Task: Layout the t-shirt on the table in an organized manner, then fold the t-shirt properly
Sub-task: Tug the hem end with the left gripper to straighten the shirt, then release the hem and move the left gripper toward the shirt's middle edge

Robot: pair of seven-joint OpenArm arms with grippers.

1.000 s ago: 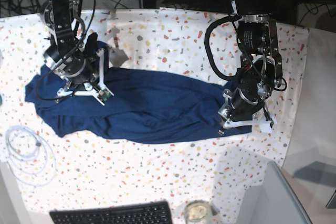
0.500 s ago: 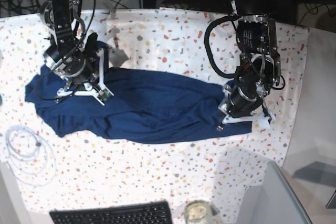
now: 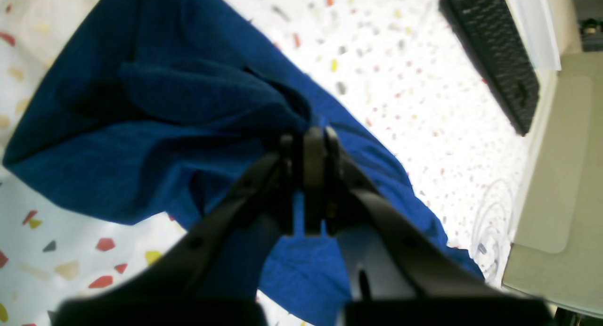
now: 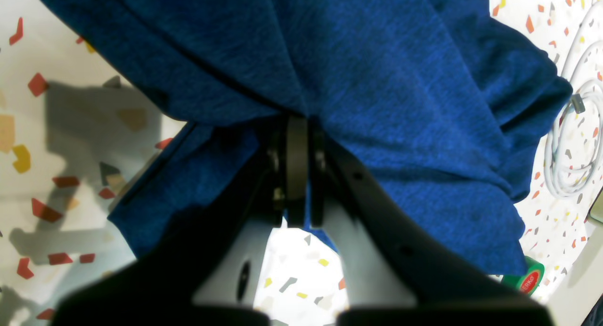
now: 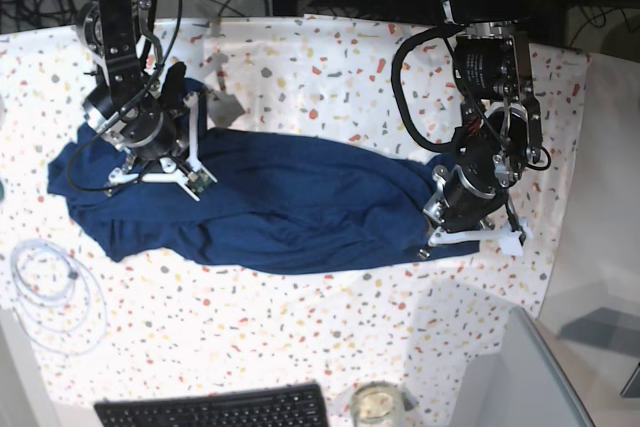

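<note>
So this was the laying-out stage, no folding yet. The t-shirt [image 5: 260, 207] lay bunched in a long crumpled strip across the middle of the table [image 5: 330, 57], with a white cable coil [image 5: 50, 292] off its one end and a keyboard [image 5: 215, 409] at the table's near edge. The left gripper [image 3: 308, 142] had its jaws clamped on a gathered fold at one end of the shirt, and the right gripper [image 4: 297, 142] was pinched shut on fabric at the other end. Next up, I'd guess: lift and pull both ends apart so the cloth flattens.
</note>
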